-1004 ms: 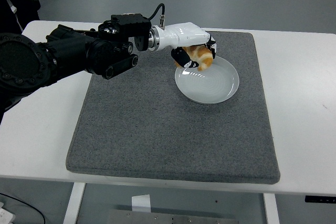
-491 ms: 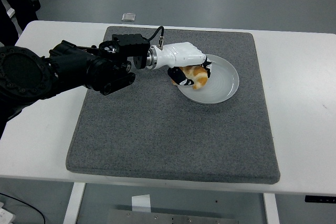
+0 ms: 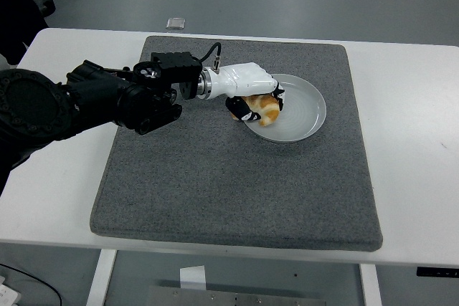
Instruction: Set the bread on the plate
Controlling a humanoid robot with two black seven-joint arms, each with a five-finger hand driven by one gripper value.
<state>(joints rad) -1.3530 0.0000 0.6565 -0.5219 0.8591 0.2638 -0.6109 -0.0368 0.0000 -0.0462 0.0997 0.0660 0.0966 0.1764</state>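
Observation:
A golden-brown piece of bread (image 3: 265,110) is held low over the left part of a white plate (image 3: 301,112) that sits on the grey mat. My left hand (image 3: 251,98), white with black fingertips, is curled around the bread from above and the left. The black left arm reaches in from the left edge. Whether the bread touches the plate's surface I cannot tell. The right arm is out of view.
The grey mat (image 3: 237,177) covers the middle of the white table (image 3: 416,141). A small square object (image 3: 176,23) lies on the floor beyond the table's far edge.
My left hand has moved down and toward the near-left with the bread, from the plate's far rim to low over its left part. The arm has drawn back a little.

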